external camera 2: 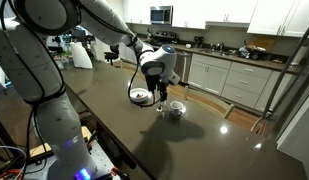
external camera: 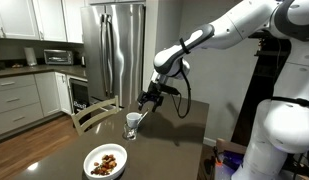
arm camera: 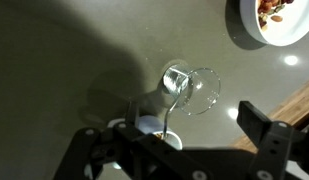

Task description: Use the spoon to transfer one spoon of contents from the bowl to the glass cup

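Observation:
The glass cup point(external camera: 132, 124) point(external camera 2: 176, 109) point(arm camera: 197, 92) stands upright on the dark table. The thin silvery spoon point(arm camera: 168, 110) point(external camera: 141, 121) stands inside it, its handle leaning on the rim. My gripper point(external camera: 149, 99) point(external camera 2: 158, 90) point(arm camera: 166, 122) hangs just above the cup. It is open, its fingers point(arm camera: 256, 122) spread wide above the cup and touching neither cup nor spoon. The white bowl point(external camera: 90, 168) point(external camera 2: 141, 97) point(arm camera: 244, 35) sits apart from the cup and holds brown chunky contents point(external camera: 106, 160) point(arm camera: 279, 8).
A wooden chair point(external camera: 94, 112) stands at the table's far side, close to the cup. Behind it is a steel fridge point(external camera: 114, 45). The robot's white body point(external camera: 284, 130) is at the table's edge. Kitchen counters point(external camera 2: 244, 70) run along the wall.

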Robot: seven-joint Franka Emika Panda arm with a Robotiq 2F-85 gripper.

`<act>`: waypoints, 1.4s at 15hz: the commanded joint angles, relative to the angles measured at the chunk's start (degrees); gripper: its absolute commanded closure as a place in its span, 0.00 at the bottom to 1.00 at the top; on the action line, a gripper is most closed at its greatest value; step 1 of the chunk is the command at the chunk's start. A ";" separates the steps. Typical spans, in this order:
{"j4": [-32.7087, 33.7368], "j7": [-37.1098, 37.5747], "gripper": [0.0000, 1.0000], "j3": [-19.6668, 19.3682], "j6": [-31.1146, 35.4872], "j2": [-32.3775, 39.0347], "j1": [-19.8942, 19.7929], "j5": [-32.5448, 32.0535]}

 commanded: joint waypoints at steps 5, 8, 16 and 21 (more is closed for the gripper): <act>3.15 -3.49 0.00 -1.42 -3.96 3.21 -0.73 8.11; 4.16 -6.51 0.00 -1.13 -4.11 5.11 -0.77 11.62; 8.54 -8.12 0.47 -1.01 -5.70 9.46 -2.08 12.34; 10.11 -8.02 0.80 -0.93 -5.98 10.60 -3.02 12.30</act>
